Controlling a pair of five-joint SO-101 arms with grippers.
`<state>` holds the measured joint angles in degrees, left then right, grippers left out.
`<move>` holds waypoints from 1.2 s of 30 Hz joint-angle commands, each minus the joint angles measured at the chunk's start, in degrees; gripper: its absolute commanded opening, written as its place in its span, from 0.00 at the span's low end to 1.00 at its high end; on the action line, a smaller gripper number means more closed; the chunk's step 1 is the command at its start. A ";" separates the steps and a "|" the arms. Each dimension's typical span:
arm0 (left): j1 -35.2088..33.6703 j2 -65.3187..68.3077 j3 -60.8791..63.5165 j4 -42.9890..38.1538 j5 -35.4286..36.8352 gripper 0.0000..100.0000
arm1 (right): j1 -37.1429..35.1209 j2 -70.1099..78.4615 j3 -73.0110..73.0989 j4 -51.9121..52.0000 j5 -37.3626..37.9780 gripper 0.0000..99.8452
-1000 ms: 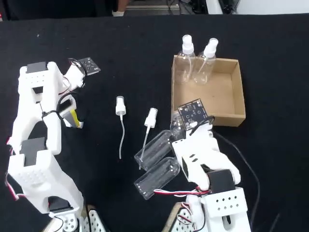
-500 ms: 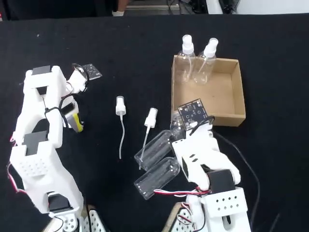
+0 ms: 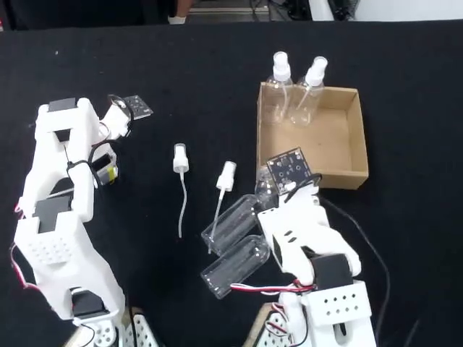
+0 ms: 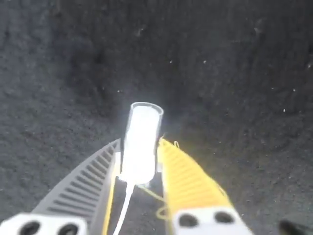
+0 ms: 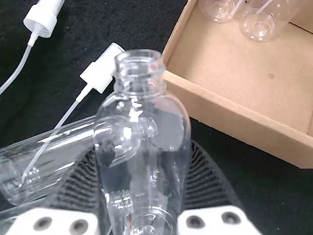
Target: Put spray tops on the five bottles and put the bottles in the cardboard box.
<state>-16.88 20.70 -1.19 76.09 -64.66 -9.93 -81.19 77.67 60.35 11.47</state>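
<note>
My left gripper (image 4: pixel 140 144) is shut on a white spray top (image 4: pixel 141 138), held just above the black table; it is at the table's left side (image 3: pixel 107 172). My right gripper (image 5: pixel 144 159) is shut on a clear open-necked bottle (image 5: pixel 142 132) that stands tilted beside the cardboard box (image 5: pixel 230 120). Two more uncapped bottles (image 3: pixel 235 220) (image 3: pixel 236 267) lie on the table by the right arm. Two loose spray tops (image 3: pixel 181 159) (image 3: pixel 226 176) lie in the middle. Two capped bottles (image 3: pixel 278 88) (image 3: pixel 309 92) stand in the box (image 3: pixel 354 137) at its far wall.
The box's near wall (image 3: pixel 340 176) runs just beyond the held bottle. The spray tops' long tubes (image 3: pixel 181 210) trail toward the near edge. Black cloth stretches open at the far left and to the right of the box.
The left arm has shifted slightly and its gripper has come down a little to the spray top. The right arm and its bottle have not moved.
</note>
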 commanded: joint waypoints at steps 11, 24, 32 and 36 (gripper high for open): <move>-1.10 0.62 -0.84 -1.58 7.03 0.26 | -0.26 -1.10 -0.31 0.70 0.09 0.01; -5.85 3.60 -8.04 -0.88 6.86 0.26 | -0.26 -1.10 -0.31 0.70 0.09 0.01; -5.41 7.65 -13.05 6.77 0.18 0.26 | -0.26 -1.10 -0.31 0.70 0.09 0.01; -3.91 10.81 -13.85 5.80 0.18 0.26 | -0.26 -1.10 -0.31 0.70 0.09 0.01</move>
<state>-22.68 30.81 -11.47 81.89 -63.78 -9.93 -81.19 77.67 60.53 11.47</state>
